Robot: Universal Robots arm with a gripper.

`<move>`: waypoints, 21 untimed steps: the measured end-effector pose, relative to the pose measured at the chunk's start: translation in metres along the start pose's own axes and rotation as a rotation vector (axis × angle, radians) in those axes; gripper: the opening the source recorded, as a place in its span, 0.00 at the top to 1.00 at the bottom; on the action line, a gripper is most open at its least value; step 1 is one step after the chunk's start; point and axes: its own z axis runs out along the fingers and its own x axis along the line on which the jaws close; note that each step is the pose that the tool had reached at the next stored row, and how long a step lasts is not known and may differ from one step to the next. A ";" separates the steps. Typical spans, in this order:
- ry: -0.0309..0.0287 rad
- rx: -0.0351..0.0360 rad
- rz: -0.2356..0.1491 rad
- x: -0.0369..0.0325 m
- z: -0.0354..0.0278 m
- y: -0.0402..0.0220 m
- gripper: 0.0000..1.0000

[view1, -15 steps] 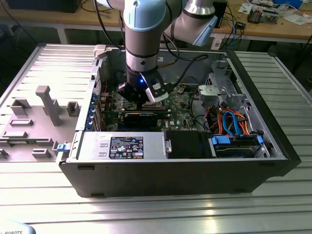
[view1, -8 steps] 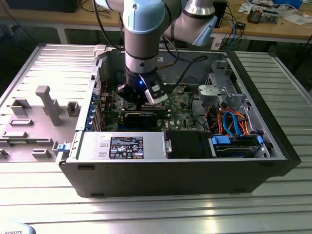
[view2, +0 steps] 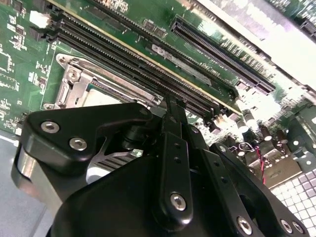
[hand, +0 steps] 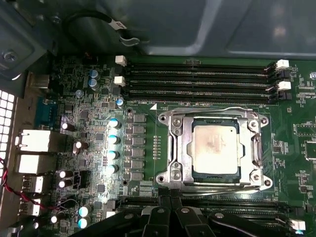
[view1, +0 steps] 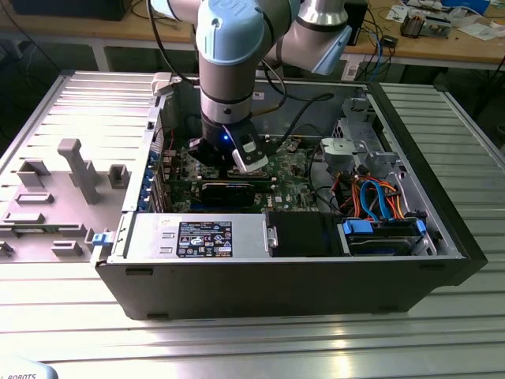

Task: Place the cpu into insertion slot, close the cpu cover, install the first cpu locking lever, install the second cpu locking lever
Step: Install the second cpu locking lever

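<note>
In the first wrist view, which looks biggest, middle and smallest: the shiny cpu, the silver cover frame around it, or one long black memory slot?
1. Long black memory slot, the longest.
2. Cpu cover, wider than the chip.
3. Cpu, sitting inside the frame.

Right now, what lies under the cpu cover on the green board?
In the first wrist view, the cpu sits in the insertion slot, its silvery top showing through the cut-out of the closed cpu cover. The chip's edges and the socket contacts beneath are covered.
</note>
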 end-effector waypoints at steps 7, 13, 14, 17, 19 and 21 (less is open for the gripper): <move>-0.0007 -0.0243 0.000 0.0036 0.0047 -0.0002 0.89; -0.0012 -0.0471 -0.001 0.0045 0.0093 -0.0003 0.89; -0.0013 -0.0494 -0.001 0.0049 0.0101 0.0000 0.89; -0.0012 -0.0501 -0.001 0.0061 0.0110 0.0007 0.89; -0.0012 -0.0483 -0.001 0.0062 0.0110 0.0009 0.89; -0.0011 -0.0476 -0.001 0.0064 0.0074 0.0020 0.89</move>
